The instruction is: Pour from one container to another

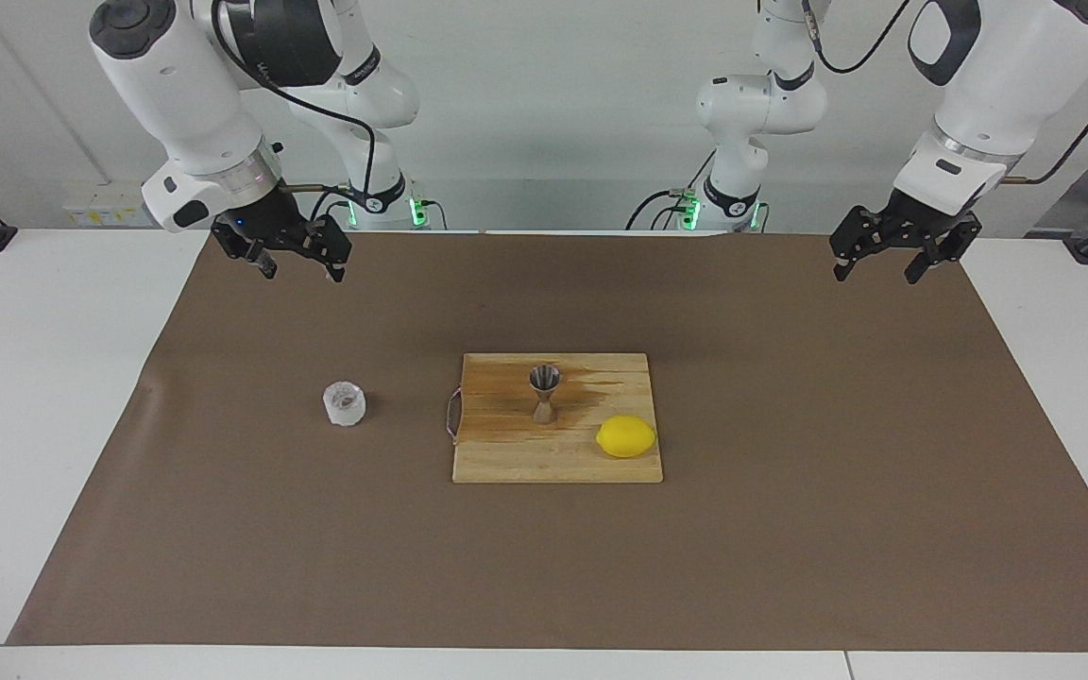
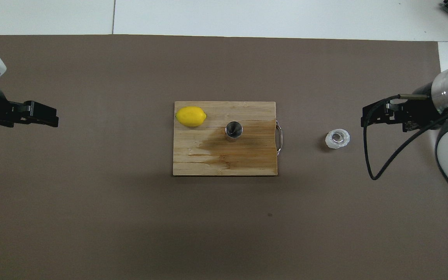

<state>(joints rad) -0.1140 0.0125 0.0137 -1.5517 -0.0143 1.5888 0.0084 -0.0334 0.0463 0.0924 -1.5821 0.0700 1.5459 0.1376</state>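
The clear faceted cup (image 1: 344,404) stands upright on the brown mat, toward the right arm's end of the table; it also shows in the overhead view (image 2: 337,139). The steel jigger (image 1: 544,392) stands upright on the wooden cutting board (image 1: 506,458), also seen from above (image 2: 233,129). My right gripper (image 1: 301,271) is open and empty, raised over the mat toward the right arm's end from the cup (image 2: 364,118). My left gripper (image 1: 877,274) is open and empty, raised over the mat near the left arm's end (image 2: 55,116).
A yellow lemon (image 1: 626,436) lies on the board beside the jigger, toward the left arm's end (image 2: 191,116). The board (image 2: 208,165) has a dark wet stain around the jigger and a metal handle (image 2: 279,137) on the cup's side. The brown mat (image 1: 790,529) covers the white table.
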